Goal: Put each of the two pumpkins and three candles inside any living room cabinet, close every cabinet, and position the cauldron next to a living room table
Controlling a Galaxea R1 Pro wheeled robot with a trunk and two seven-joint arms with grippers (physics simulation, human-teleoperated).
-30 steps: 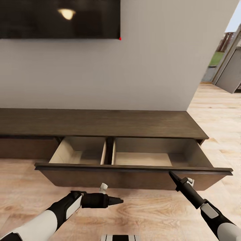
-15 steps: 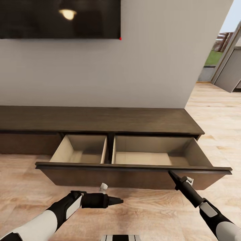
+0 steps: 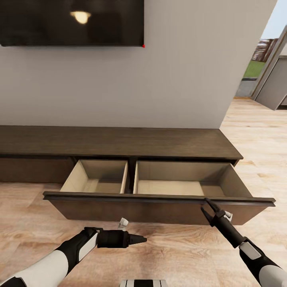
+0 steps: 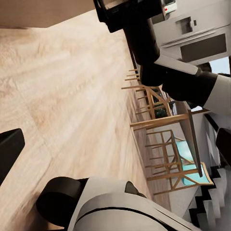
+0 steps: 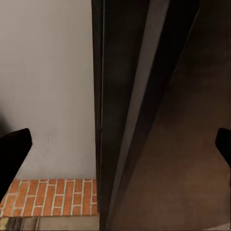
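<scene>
Since the earlier frame your right gripper (image 3: pixel 208 205) has parted its fingers, straddling the drawer-front lip of the long dark-brown wood cabinet (image 3: pixel 119 142); the left gripper (image 3: pixel 140 239) rests wide open; both pale compartments lie empty, so next fetch a pumpkin.

The cabinet (image 3: pixel 119 143) is seen in dark matt wood, its drawer (image 3: pixel 167 187) lined in pale smooth wood; the floor (image 3: pixel 259 135) is light, grained planking.
</scene>
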